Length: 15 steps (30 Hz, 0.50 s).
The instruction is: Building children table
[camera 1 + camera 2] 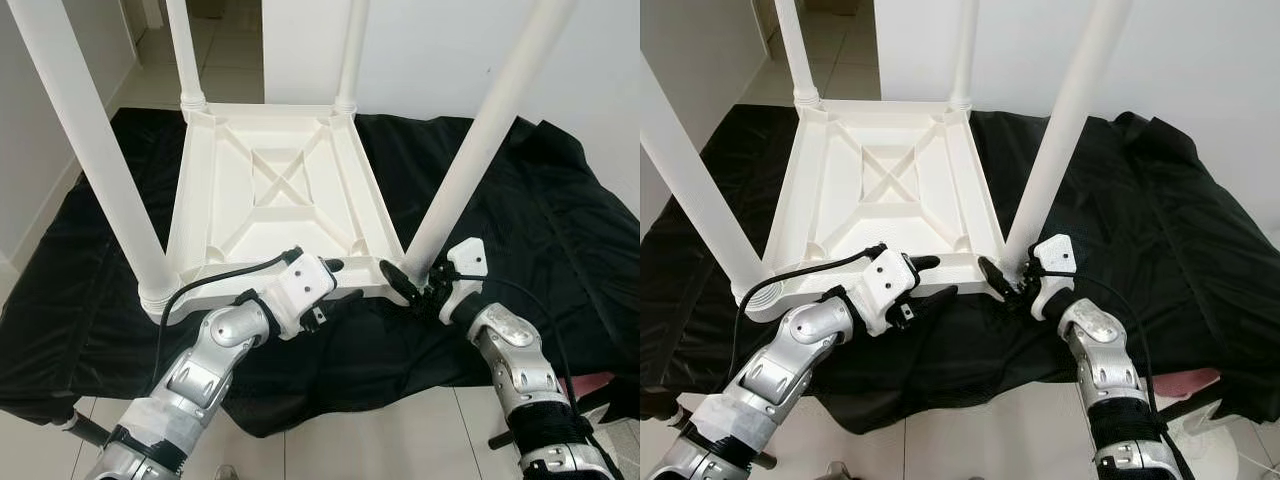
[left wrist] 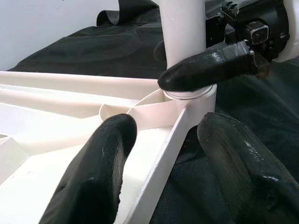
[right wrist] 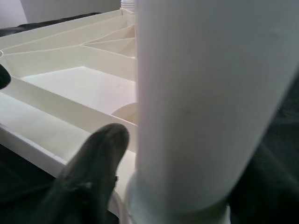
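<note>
Black cloth (image 1: 540, 220) covers the surface, seemingly over pale tiles (image 1: 330, 440).

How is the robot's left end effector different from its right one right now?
The left end effector straddles the table's front rim, fingers open, one inside the frame and one outside. The right end effector sits at the base of the near right leg, a finger against it. Both have black fingers and work at the same corner.
</note>
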Available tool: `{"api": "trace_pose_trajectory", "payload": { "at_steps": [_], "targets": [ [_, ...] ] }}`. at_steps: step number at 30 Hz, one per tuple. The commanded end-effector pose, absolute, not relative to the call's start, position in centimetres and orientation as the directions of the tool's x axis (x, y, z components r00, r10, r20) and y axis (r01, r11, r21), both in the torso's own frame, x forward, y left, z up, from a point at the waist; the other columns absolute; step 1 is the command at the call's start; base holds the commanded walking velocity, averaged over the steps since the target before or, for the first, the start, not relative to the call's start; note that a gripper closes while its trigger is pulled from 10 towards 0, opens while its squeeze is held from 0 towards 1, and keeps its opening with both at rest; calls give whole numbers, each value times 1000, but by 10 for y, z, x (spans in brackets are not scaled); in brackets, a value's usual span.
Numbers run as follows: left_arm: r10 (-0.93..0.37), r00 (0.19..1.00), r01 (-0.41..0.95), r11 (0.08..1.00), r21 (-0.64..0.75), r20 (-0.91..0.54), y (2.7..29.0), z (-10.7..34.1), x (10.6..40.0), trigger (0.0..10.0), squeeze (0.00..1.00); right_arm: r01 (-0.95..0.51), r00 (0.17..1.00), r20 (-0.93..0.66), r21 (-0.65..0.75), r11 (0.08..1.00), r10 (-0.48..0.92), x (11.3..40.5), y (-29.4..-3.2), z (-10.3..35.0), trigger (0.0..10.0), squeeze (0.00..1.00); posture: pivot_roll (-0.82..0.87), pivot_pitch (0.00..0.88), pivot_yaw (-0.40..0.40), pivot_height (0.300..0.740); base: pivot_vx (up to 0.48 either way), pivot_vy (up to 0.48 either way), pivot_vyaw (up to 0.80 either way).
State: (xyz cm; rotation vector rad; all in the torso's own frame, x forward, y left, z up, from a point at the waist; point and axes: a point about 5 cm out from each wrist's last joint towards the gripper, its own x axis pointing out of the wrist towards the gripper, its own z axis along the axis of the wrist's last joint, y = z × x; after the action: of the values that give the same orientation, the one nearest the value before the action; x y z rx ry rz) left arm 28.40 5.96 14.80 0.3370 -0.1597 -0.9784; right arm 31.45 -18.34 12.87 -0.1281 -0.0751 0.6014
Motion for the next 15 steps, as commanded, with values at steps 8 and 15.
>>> {"api": "trace_pose_trajectory", "payload": {
  "at_steps": [8,15],
  "targets": [
    [-853,520,805,477,353,-34,57,149,281,10000,0,-608,789,11,-136,782,615,318,-178,123,0,0,-21,52,-73,740,0,0,0],
    [-849,528,804,489,338,-29,55,149,283,10000,0,-585,806,32,-115,803,592,317,-182,124,10000,0,-41,62,-76,740,0,0,0]
  ]
}}
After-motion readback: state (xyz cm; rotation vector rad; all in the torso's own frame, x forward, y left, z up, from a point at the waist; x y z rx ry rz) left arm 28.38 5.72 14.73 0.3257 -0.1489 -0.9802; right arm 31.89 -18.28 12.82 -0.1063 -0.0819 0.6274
